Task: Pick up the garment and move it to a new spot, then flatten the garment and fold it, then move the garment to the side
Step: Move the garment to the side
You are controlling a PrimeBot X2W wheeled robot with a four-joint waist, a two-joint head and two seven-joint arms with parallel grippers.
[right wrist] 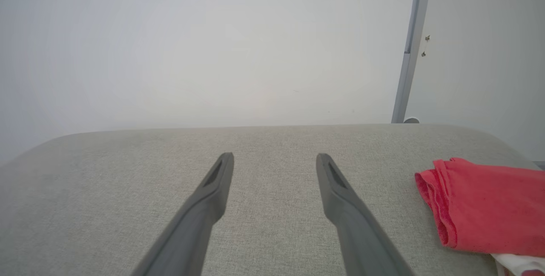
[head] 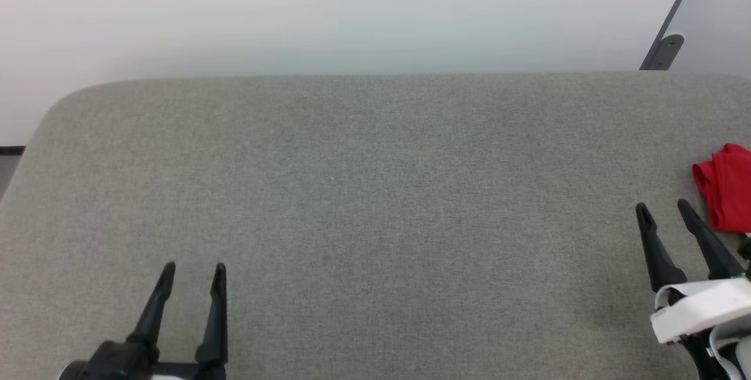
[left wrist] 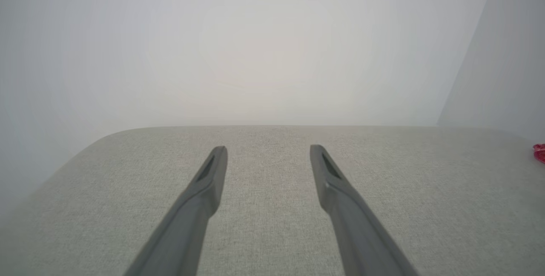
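A red fabric garment [head: 727, 189] is set aside on a grey cloth counter [head: 375, 192]. The left claw [head: 194, 267] and right claw [head: 663, 205] are spread wide, empty.

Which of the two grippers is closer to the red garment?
The right gripper: it is just beside the garment, while the left gripper is far away from it.

The soft red cloth shirt [head: 727, 189] lies folded in a small pile at the middle right edge of the head view. A little white shows at its near end.
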